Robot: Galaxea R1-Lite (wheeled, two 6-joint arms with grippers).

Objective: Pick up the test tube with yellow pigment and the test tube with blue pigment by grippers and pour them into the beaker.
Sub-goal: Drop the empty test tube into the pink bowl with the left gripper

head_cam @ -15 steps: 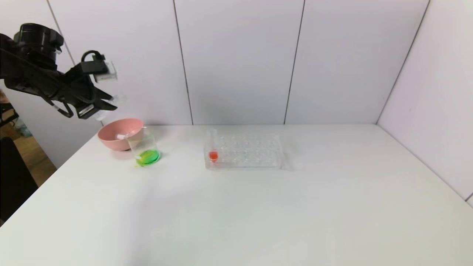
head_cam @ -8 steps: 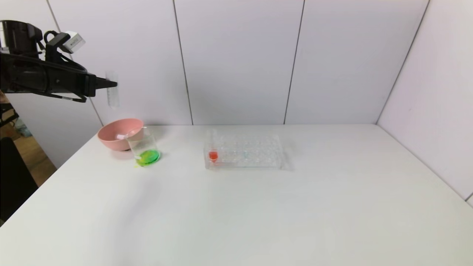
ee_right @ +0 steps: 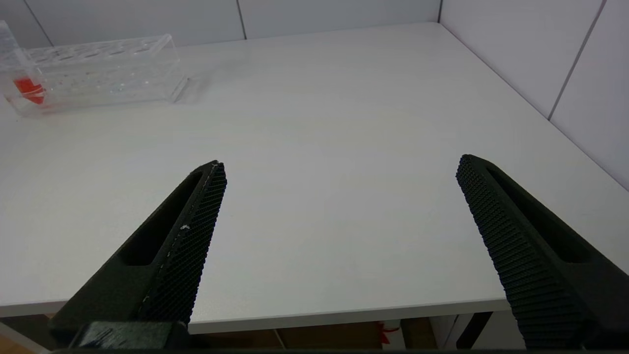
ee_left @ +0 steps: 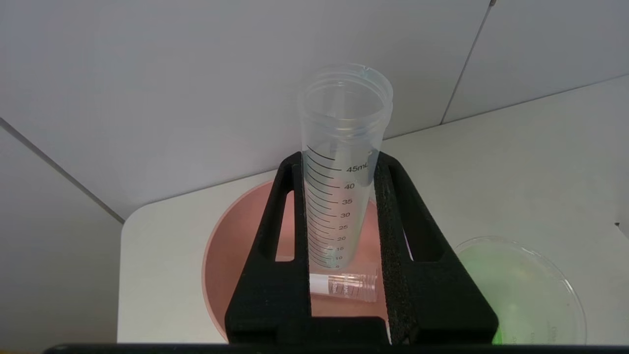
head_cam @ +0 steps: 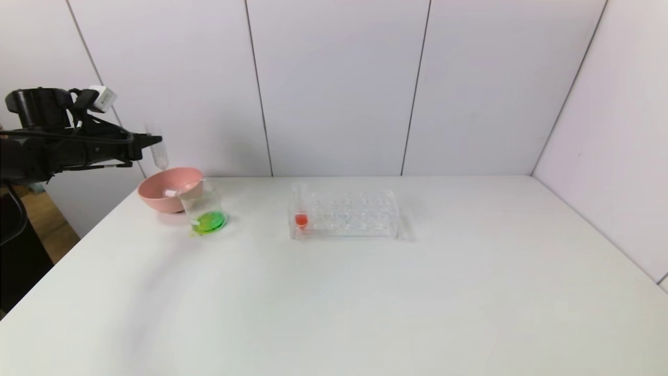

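My left gripper (head_cam: pixel 154 140) is shut on an empty clear test tube (head_cam: pixel 158 154) and holds it upright above the pink bowl (head_cam: pixel 156 197). In the left wrist view the gripper (ee_left: pixel 339 158) pinches the graduated tube (ee_left: pixel 344 123) between its pads, open end up. The beaker (head_cam: pixel 204 210) stands right of the bowl with green liquid in its bottom; it also shows in the left wrist view (ee_left: pixel 521 290). No tube with yellow or blue liquid is in view. My right gripper (ee_right: pixel 341 162) is open and empty over the table's front edge, out of the head view.
A second empty tube (ee_left: pixel 346 287) lies inside the bowl (ee_left: pixel 231 246). A clear tube rack (head_cam: pixel 349 214) stands mid-table with one red-orange tube (head_cam: pixel 300 211) at its left end; the right wrist view shows the rack (ee_right: pixel 108 69). Walls close the back and right.
My left gripper has turned from a tilted pose to level, bringing the empty tube upright. It has then moved down and a little left, closer to the pink bowl.
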